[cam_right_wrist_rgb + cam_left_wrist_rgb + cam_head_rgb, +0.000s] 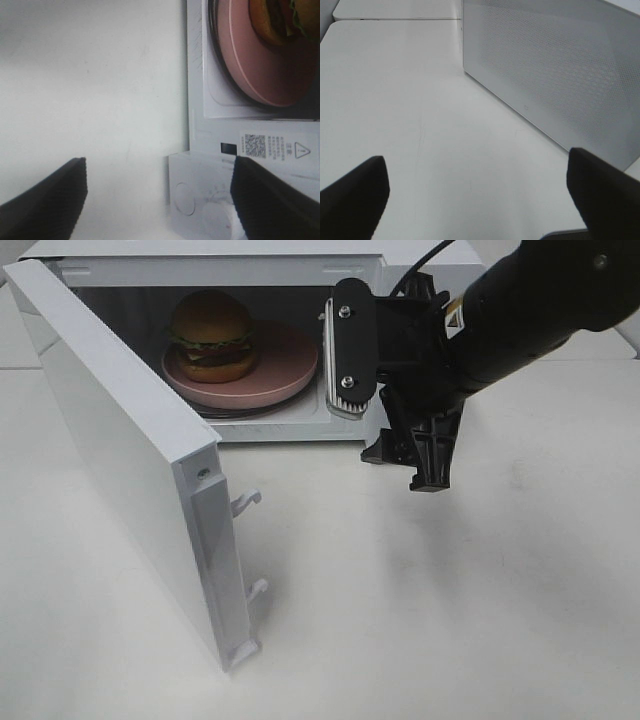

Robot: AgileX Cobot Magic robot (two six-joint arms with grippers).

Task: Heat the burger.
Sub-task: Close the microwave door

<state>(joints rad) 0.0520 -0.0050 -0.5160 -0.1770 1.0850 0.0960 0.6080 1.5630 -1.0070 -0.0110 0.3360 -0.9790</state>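
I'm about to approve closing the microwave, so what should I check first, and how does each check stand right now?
1. Burger inside the microwave, sitting on the plate: ok.
2. Plate fully behind the front sill: ok.
3. Right pincer open and empty: ok.
4. Swing path of the door free: not ok, the right pincer hangs in front of the opening.
5. Left pincer open, empty and apart from the door: ok.
6. Door hooks undamaged: ok.
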